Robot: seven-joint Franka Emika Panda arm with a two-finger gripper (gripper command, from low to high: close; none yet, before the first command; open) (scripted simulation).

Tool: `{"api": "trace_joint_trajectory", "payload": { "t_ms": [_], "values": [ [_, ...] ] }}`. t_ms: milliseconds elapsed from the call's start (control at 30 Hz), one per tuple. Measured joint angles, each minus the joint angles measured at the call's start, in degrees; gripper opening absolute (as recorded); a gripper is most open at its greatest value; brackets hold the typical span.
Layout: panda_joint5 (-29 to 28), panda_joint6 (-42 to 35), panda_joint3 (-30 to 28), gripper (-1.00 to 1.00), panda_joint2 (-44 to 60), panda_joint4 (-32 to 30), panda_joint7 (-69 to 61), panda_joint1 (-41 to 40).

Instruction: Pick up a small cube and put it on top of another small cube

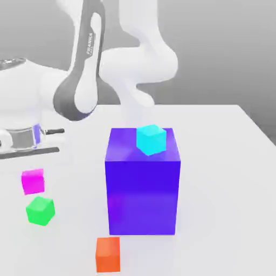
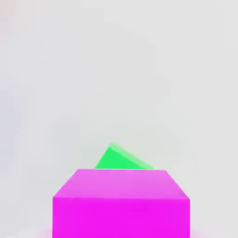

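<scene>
Exterior view: arm (image 1: 86,64) cropped at upper left, by top and left edges. Cyan cube (image 1: 151,140) hides part of blue-purple cube's (image 1: 142,197) top. Hand view: magenta cube (image 2: 121,218) cropped, partly hiding green cube (image 2: 118,159).

Glossy blue-purple block (image 1: 143,197), smooth white tabletop (image 1: 221,188)

The smooth, glossy white Franka arm (image 1: 86,59), its rounded segments joined by bulging curved housings, carries a dark grey curved band with pale "FRANKA" lettering and a small blue-violet patch near a grey collar.
</scene>
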Motion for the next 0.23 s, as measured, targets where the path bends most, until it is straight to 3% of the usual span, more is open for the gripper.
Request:
{"api": "trace_joint_trajectory", "payload": {
  "t_ms": [100, 133, 233],
  "values": [
    [8.7, 2.7, 5.1, -1.0, 4.6, 0.5, -6.3, -3.4],
    [11.4, 3.6, 6.8, 1.0, 6.1, 0.7, -8.2, -4.7],
    [11.4, 3.6, 6.8, 1.0, 6.1, 0.7, -8.2, -4.7]
  ]
}}
